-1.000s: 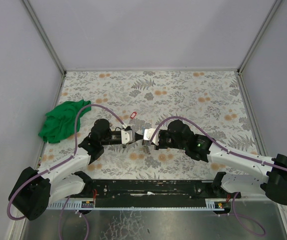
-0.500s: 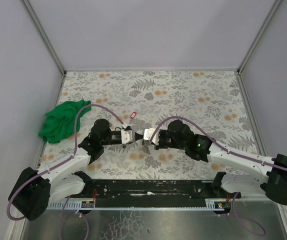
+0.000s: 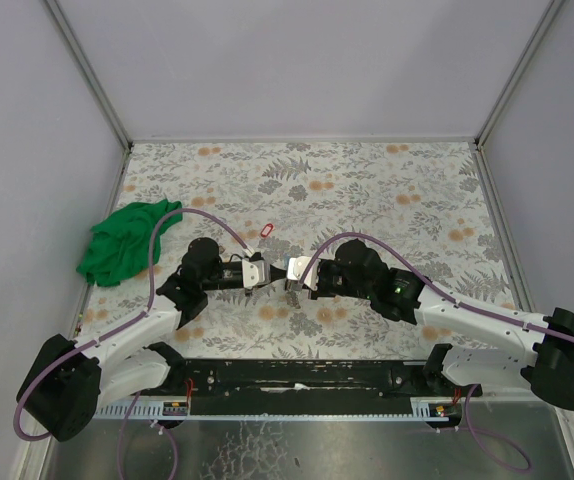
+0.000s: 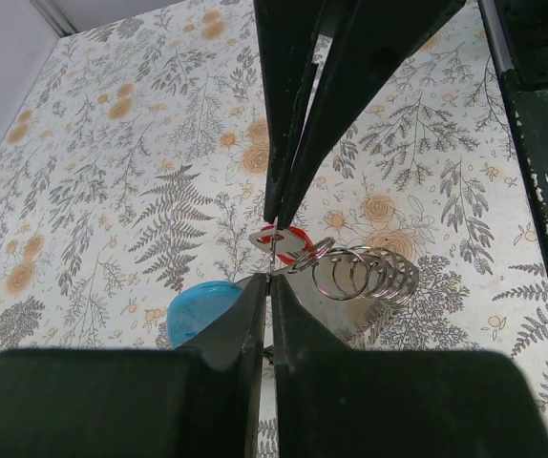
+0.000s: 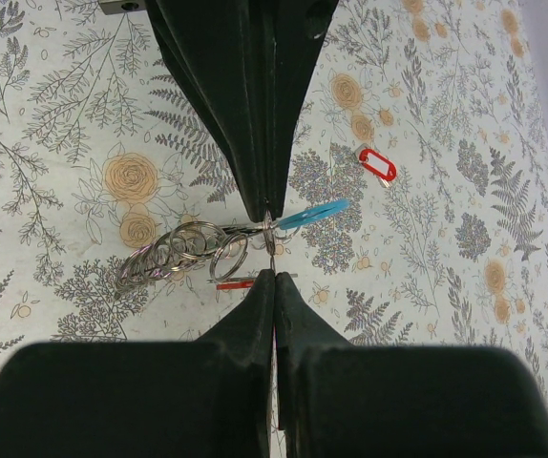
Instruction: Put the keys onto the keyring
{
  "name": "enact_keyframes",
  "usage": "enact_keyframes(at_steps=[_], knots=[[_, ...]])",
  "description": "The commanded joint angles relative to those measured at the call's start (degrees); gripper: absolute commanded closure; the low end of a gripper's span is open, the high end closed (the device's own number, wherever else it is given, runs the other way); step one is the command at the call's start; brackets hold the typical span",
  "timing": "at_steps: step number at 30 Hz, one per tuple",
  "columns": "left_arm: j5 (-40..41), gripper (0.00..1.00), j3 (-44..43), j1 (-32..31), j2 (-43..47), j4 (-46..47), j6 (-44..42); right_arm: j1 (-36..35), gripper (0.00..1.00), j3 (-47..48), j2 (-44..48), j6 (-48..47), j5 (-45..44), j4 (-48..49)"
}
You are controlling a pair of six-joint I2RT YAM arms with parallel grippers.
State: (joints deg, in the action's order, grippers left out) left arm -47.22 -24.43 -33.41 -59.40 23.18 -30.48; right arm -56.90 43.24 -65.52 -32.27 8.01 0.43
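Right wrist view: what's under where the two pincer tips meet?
A bunch of silver rings, a blue tag and a red sliver, over the floral table. The pinched spot is covered by the fingers.

The table (image 3: pixel 387 190) wore a fern-and-flower print. On it lay a crumpled green cloth (image 3: pixel 122 243) by the left edge, and, well apart toward the middle, one red-tagged key (image 3: pixel 269 231).
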Motion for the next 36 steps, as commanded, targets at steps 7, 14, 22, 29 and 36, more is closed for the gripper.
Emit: enact_keyframes(at_steps=[7, 14, 22, 29, 36], knots=[[-1.4, 1.00, -2.0, -0.5, 0.2, 2.4, 0.0, -0.5, 1.00, 3.3, 0.9, 0.9, 0.8, 2.1], [-2.5, 1.00, -2.2, -0.8, -0.4, 2.7, 0.0, -0.5, 1.00, 3.3, 0.7, 0.9, 1.7, 3.3], [-4.3, 1.00, -2.7, -1.0, -1.1, 2.2, -0.4, -0.6, 1.00, 3.3, 0.6, 0.9, 3.2, 4.7], [-3.6, 1.00, -3.1, -1.2, -0.9, 1.3, 0.1, -0.5, 1.00, 3.4, 0.9, 0.9, 3.9, 4.8], [2.4, 1.00, -5.2, -3.3, -1.6, -3.8, -1.4, -0.5, 1.00, 6.8, -0.8, 0.7, 4.8, 1.9]])
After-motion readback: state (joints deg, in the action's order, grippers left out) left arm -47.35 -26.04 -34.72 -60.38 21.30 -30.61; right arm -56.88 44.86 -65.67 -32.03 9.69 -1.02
